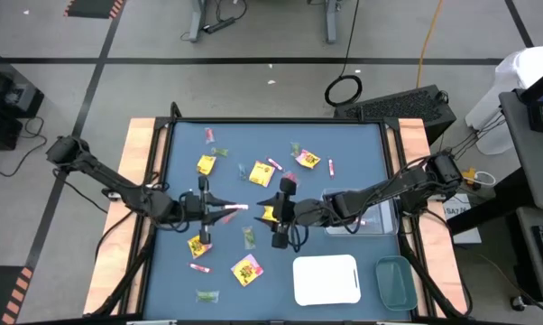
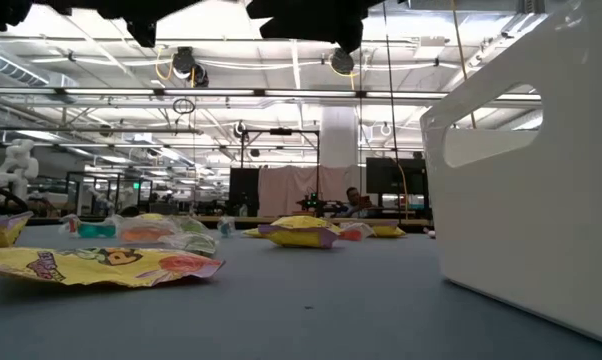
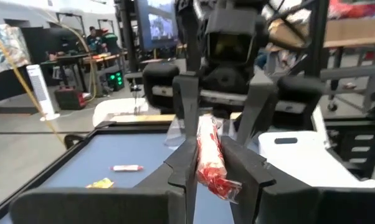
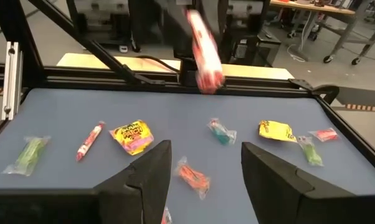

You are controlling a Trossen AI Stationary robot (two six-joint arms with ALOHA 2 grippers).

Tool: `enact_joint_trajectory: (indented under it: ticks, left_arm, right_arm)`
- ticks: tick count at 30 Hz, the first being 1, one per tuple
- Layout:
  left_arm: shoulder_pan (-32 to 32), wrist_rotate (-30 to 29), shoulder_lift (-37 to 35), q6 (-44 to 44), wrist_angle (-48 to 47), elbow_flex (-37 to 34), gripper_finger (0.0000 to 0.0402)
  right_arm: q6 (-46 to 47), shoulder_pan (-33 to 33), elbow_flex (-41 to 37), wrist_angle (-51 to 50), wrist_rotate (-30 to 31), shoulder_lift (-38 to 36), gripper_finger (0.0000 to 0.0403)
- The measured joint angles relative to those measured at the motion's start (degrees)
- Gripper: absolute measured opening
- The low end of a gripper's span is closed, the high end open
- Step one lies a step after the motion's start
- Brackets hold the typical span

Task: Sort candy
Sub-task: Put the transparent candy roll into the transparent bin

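Note:
Candy lies scattered over the blue table (image 1: 344, 144): yellow packets (image 1: 207, 164), pink-red sticks (image 1: 200, 268) and small green pieces (image 1: 249, 236). My left gripper (image 1: 225, 209) reaches in level from the table's left, above the table's middle, and is shut on a pink-red stick (image 3: 209, 155). My right gripper (image 4: 203, 168) comes from the right and faces it, open and with nothing between its fingers. It stands a little short of the stick's free end (image 4: 203, 50). My left gripper pinches the pink-red stick between its two fingers (image 3: 186, 155), which point level from the table's left. The stick lies along the fingers, and its free end (image 3: 206, 127) sticks out past the tips toward my right gripper. It is lifted clear of the table.
A white tray (image 1: 326, 278) and a green-tinted tray (image 1: 395, 282) stand at the near right. A clear tray (image 1: 366, 217) lies under my right arm. In the low view the white tray (image 2: 521, 180) looms at the right and a yellow packet (image 2: 101, 265) lies close.

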Motion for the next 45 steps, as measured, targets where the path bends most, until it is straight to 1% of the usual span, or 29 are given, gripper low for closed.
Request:
enact_joint_trajectory:
  ticks: [3,6,11,14,17,22,26,34,37,40,45]
  left_arm:
    - [1.33,0.11,1.67,0.0,0.12,0.0,0.007]
    - [2.55,1.72,3.3,-0.02,1.23,0.0,0.007]
    - [4.49,5.57,7.24,-0.04,6.78,0.04,0.007]
    - [5.77,5.92,10.26,0.0,9.3,0.04,0.007]
    - [6.66,6.18,12.39,0.0,9.03,0.49,0.007]
    - [7.57,10.13,14.58,0.0,9.05,1.84,0.007]
    - [7.61,10.45,15.14,0.0,9.03,1.97,0.007]
    - [7.64,10.19,15.14,0.04,8.67,1.97,0.007]
    - [7.66,10.01,15.14,0.06,8.56,1.97,0.007]
    - [7.61,9.71,15.14,0.09,8.52,1.97,0.007]
    - [7.61,9.17,15.14,0.11,8.49,1.97,0.007]
  right_arm:
    - [0.07,-0.3,0.0,0.15,0.0,0.02,0.0183]
    - [0.17,-0.54,0.0,-0.43,0.02,0.24,0.0183]
    - [0.05,-1.36,0.0,-0.78,0.0,1.55,0.0183]
    - [0.25,-2.17,0.0,-0.79,0.01,1.88,0.0183]
    - [0.75,-2.5,0.0,-0.72,0.2,1.88,0.0183]
    - [0.43,-2.57,0.0,-0.72,0.0,1.88,0.0178]
    - [0.25,-2.52,0.0,-0.86,-0.12,1.88,0.0152]
    - [-0.02,-2.41,0.0,-1.25,-0.47,1.88,0.007]
    - [-0.26,-2.42,0.0,-1.57,-1.84,1.88,0.0046]
    - [-0.24,-2.46,0.0,-1.7,-2.79,1.88,0.0033]
    - [-0.24,-2.48,0.0,-1.98,-2.84,1.88,0.0034]
